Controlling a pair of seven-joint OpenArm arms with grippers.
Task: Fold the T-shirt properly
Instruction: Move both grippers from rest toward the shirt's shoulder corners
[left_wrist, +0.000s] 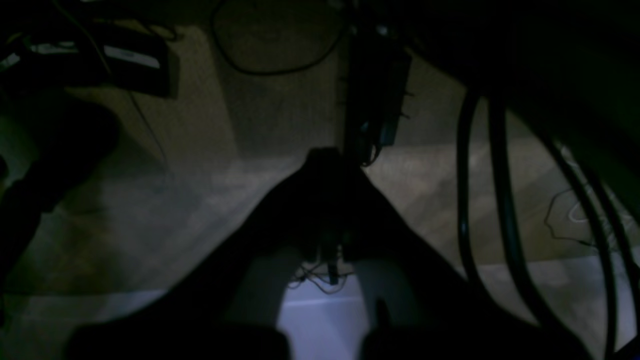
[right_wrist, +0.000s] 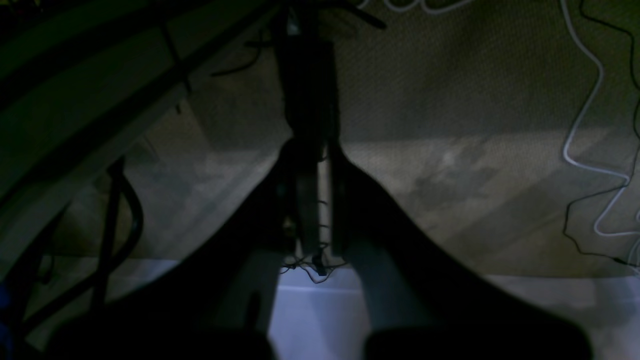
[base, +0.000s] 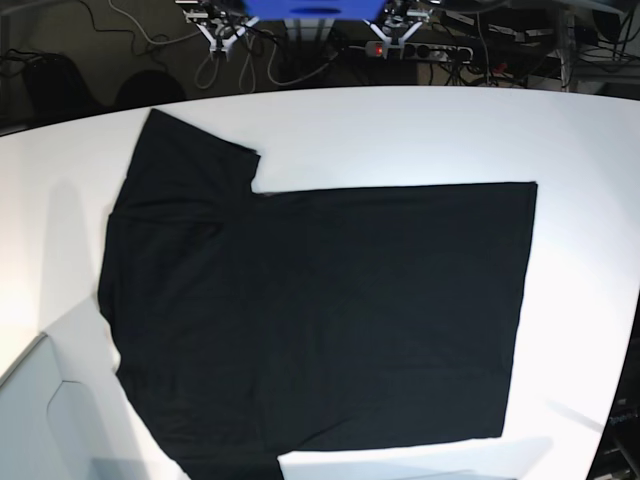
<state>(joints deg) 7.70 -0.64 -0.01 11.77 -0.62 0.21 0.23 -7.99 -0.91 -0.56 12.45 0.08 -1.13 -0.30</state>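
The black T-shirt (base: 320, 310) lies spread flat on the white table (base: 580, 140), plain side up. One sleeve (base: 195, 150) points to the far left, and the hem runs along the right. The near-left part runs out of the frame. Both arms hang beyond the table's far edge, well away from the cloth. My left gripper (base: 392, 32) (left_wrist: 327, 155) is shut with nothing in it. My right gripper (base: 222, 28) (right_wrist: 312, 145) is also shut and holds nothing. Both wrist views are dark and show only carpet floor, not the T-shirt.
Behind the table lie cables and a power strip (base: 440, 50) on the floor. In the left wrist view, a dark box (left_wrist: 125, 60) sits on the carpet and thick black cables (left_wrist: 500, 200) hang at the right. A white cable (right_wrist: 580, 130) snakes through the right wrist view.
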